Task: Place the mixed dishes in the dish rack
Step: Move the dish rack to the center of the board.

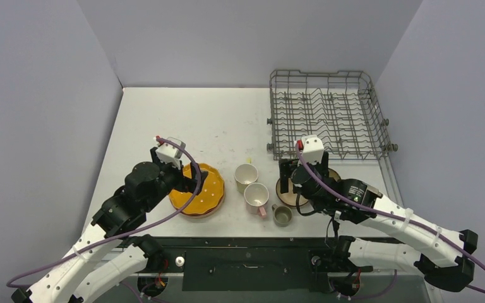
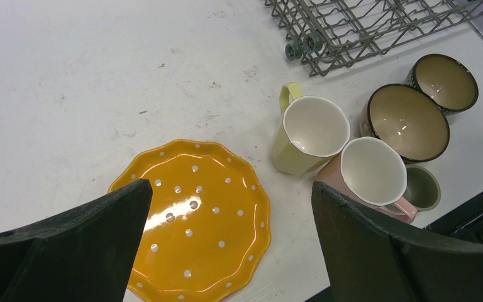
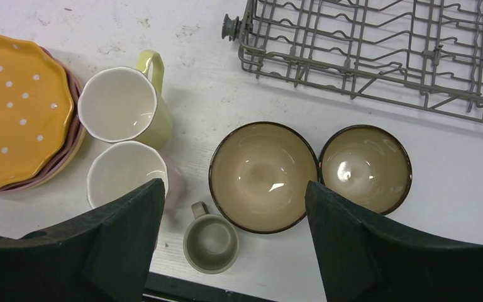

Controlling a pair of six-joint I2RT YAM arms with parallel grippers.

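Light: bright, diffuse, from overhead. The table (image 1: 164, 113) reads near-white, slightly washed out in both wrist views. Shadows are short and soft-edged beside the pale yellow mug (image 3: 126, 104) and along the dish rack (image 3: 377, 50). Small glints sit on the glazed insides of the larger brown bowl (image 3: 264, 176) and the smaller brown bowl (image 3: 365, 167). The fingers (image 2: 82, 245) of the left gripper (image 2: 231, 185) and those of the right gripper (image 3: 234, 183) show near-black, with little surface detail. The top view is sharp throughout.

Two brown glazed bowls with tan insides (image 3: 263, 176) (image 3: 365, 167). One orange white-dotted scalloped plate (image 3: 12, 107). One pink plate (image 3: 75, 135). One pale yellow mug (image 3: 122, 104). One pink mug (image 3: 126, 173). One small grey-olive cup (image 3: 212, 242). One grey metal wire dish rack (image 1: 326, 112).
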